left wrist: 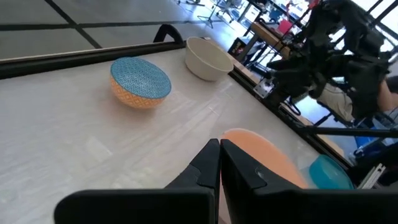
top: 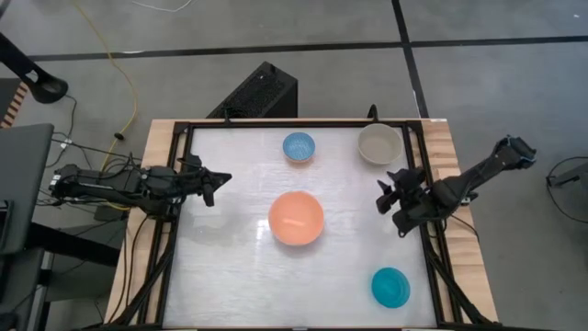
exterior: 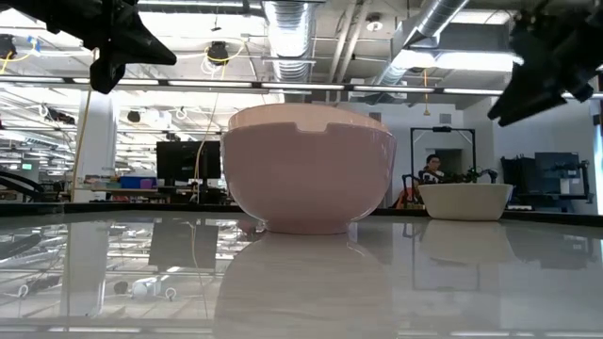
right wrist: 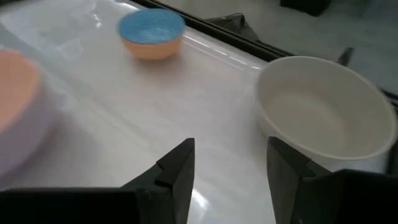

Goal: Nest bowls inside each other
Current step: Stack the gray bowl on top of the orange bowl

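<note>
Four bowls stand upright on their bases on the white table. A small light blue bowl (top: 299,146) and a medium beige-grey bowl (top: 378,143) are near the far edge. A large orange-pink bowl (top: 296,218) is in the middle and a small teal-blue bowl (top: 390,287) is near right. My left gripper (top: 223,179) hovers shut over the table's left side, its fingers (left wrist: 219,163) closed on nothing. My right gripper (top: 386,198) hovers open at the right side, on the near side of the beige-grey bowl (right wrist: 323,112), with nothing between its fingers (right wrist: 230,168).
A black frame rail (top: 424,165) runs round the tabletop, with wooden board edges outside it. A black box (top: 257,92) stands on the floor beyond the far edge. Bare table lies between the bowls. A person (exterior: 431,169) sits in the room far behind.
</note>
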